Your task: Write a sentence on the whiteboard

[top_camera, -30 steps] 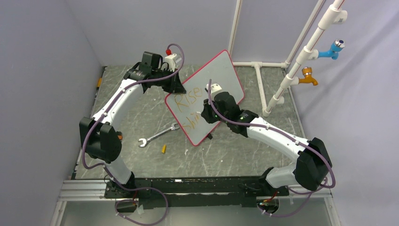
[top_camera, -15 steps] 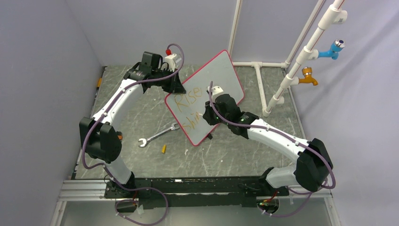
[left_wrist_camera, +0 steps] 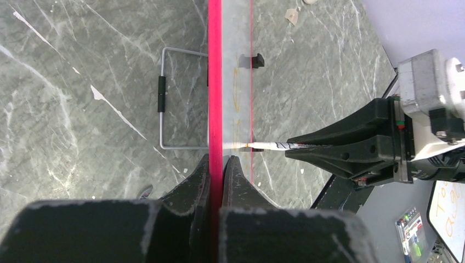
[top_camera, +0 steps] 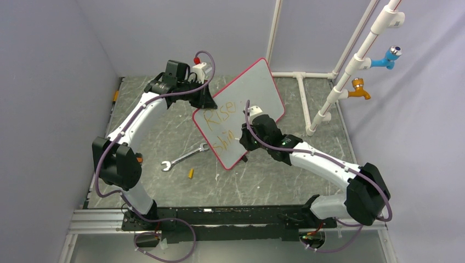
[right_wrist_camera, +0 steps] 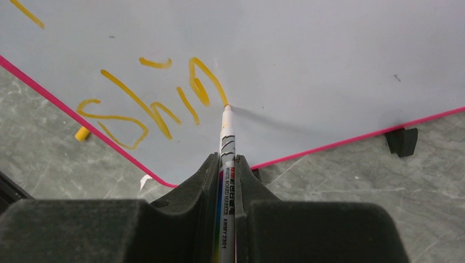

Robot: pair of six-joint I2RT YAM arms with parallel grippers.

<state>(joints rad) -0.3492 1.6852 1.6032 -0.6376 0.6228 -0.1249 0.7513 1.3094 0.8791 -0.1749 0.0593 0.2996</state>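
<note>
The whiteboard (top_camera: 253, 90) with its red-pink rim stands tilted near the table's middle. Orange letters (top_camera: 218, 115) read "Rise" above a partial second row, "shin" (right_wrist_camera: 159, 104) in the right wrist view. My left gripper (left_wrist_camera: 220, 164) is shut on the whiteboard's rim (left_wrist_camera: 215, 82) at its far left edge. My right gripper (right_wrist_camera: 228, 164) is shut on a white whiteboard marker (right_wrist_camera: 226, 139). Its orange tip touches the board at the end of the last letter. The marker also shows in the left wrist view (left_wrist_camera: 271, 146), touching the board's face.
A silver wrench (top_camera: 183, 156) and a small yellow cap (top_camera: 191, 173) lie on the grey table left of the board. A white pipe frame (top_camera: 329, 101) with blue and orange taps stands at the right. A black clip foot (right_wrist_camera: 401, 140) holds the board's lower edge.
My right gripper has moved the marker to the right and down along the second row, adding strokes. The left arm and board have stayed still.
</note>
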